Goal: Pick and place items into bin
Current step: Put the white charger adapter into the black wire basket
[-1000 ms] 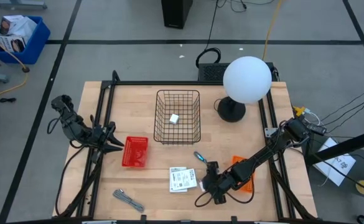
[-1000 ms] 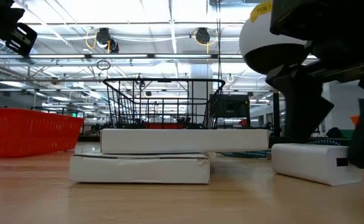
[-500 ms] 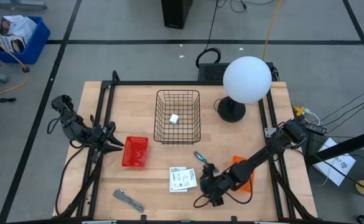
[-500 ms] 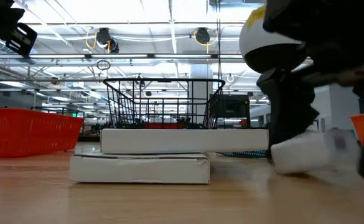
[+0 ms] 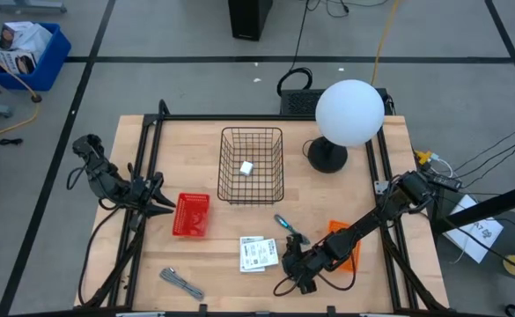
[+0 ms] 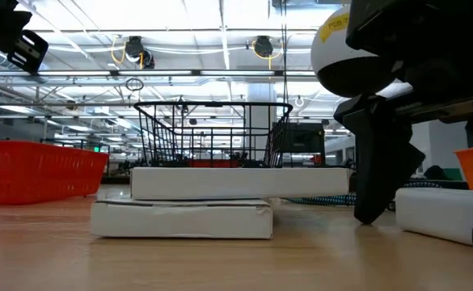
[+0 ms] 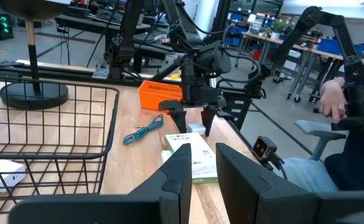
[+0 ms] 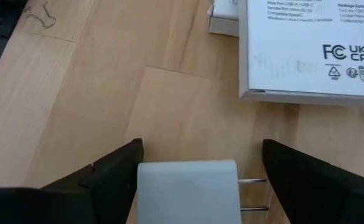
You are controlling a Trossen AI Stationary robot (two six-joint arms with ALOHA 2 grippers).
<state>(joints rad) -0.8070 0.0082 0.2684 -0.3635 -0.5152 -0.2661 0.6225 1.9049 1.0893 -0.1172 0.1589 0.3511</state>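
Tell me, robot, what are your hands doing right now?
Right gripper open, straddling white block on table, beside packets. Left gripper waiting at table's left edge, by red tray. One block already in basket. Path clear.

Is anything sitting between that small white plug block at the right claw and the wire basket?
Nothing tall. The small white plug block lies between the open right gripper's fingers. Toward the black wire basket, only a bundled teal cable and stacked white printed packets lie low on the table.
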